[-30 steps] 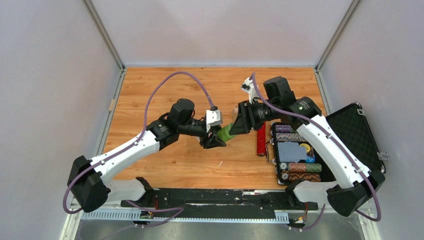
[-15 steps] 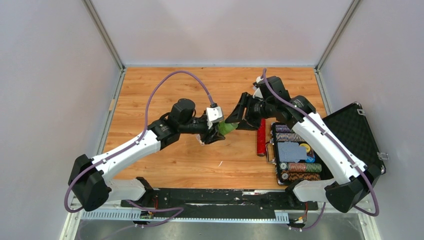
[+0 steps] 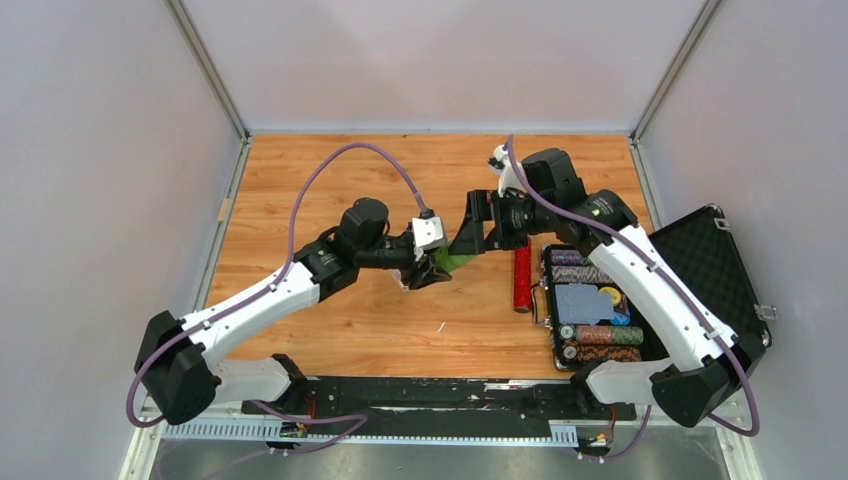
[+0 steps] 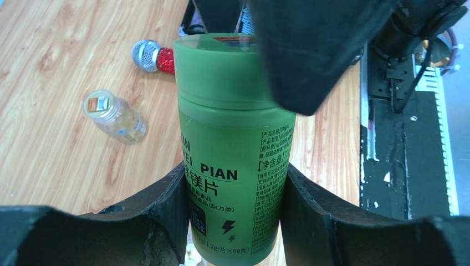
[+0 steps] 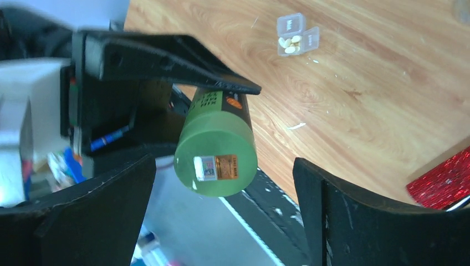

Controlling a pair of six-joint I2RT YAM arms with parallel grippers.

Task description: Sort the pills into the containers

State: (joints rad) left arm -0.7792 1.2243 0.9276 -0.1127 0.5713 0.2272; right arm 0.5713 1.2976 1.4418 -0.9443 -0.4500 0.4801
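A green pill bottle with its green cap on is held off the table, and my left gripper is shut on its body. My right gripper faces the cap end, open wide, its fingers standing clear on either side of the cap. In the top view the two grippers meet at the bottle over mid-table. A tiny clear container lies open on the wood with a few pale pills inside it.
A red glitter tube lies right of the bottle, beside an open black case of poker chips. A small clear bottle stands upright on the wood. A white scrap sits nearer the front edge.
My right gripper has opened wide off the bottle's cap after turning at the wrist. The left gripper keeps its hold and has moved the bottle slightly towards the back.
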